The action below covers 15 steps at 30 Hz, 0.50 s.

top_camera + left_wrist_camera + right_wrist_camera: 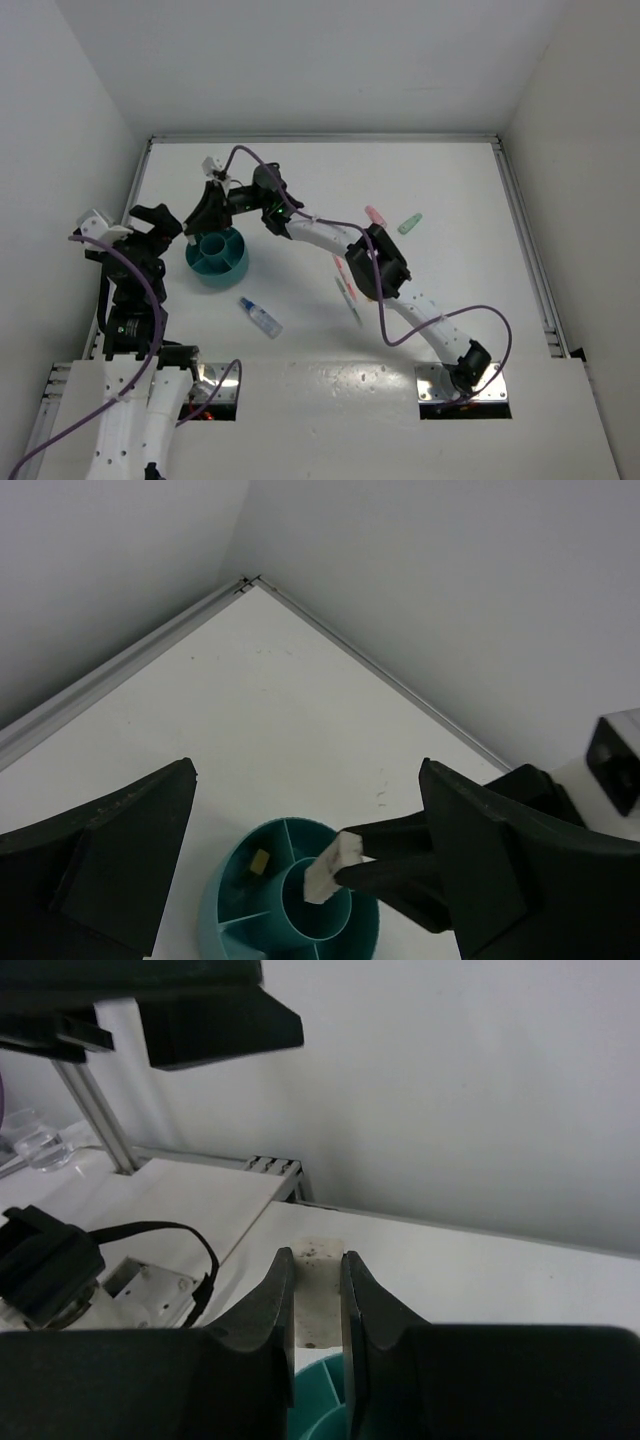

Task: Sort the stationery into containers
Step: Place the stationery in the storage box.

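– Jaws of right gripper [317,1270]: clamped on the broad faces of eraser [333,868], one end poking past the tips. Left gripper [307,765]: jaws wide apart, holding nothing, just left of the cup.
– Where's the eraser against cup [212,920]?
– Lower centre of the left wrist view. It hangs tilted, apparently over the middle ring. Can't tell if it touches the rim. One yellowish bit [260,860] lies in an outer compartment.
– Handling?
– Light, I'd judge. Rubbery and grippy, gives a little, won't crack. Broad-face pinch suits it. It may cling to a pad on release, so open fully.
– Others?
– Bottle [260,316], lower centre of the top view: smooth, likely to roll, so take it across the body. Pens [345,285], centre: thin, take them mid-shaft.
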Tool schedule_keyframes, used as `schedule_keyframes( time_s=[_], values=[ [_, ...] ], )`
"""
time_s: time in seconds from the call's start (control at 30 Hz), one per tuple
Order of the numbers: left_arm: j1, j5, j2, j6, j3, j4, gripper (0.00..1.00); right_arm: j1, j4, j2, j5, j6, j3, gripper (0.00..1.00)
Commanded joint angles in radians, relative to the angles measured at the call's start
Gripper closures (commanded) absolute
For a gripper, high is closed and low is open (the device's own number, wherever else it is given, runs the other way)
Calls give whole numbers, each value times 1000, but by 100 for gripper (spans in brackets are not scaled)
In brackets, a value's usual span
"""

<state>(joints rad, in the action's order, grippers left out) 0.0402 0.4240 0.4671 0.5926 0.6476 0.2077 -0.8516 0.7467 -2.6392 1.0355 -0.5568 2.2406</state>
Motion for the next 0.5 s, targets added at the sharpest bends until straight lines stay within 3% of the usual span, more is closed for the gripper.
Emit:
schedule_keyframes(
  time_s=[0.0, 0.3, 0.47],
  values=[
    [10, -10, -22, 7, 0, -16, 0, -17, 56, -48, -29, 23, 114, 100],
    [10, -19, -22, 7, 0, -16, 0, -38, -58, -91, -236, 181, 113, 100],
    [10, -19, -22, -2, 0, -16, 0, -38, -87, -113, -250, 238, 108, 100]
  ],
)
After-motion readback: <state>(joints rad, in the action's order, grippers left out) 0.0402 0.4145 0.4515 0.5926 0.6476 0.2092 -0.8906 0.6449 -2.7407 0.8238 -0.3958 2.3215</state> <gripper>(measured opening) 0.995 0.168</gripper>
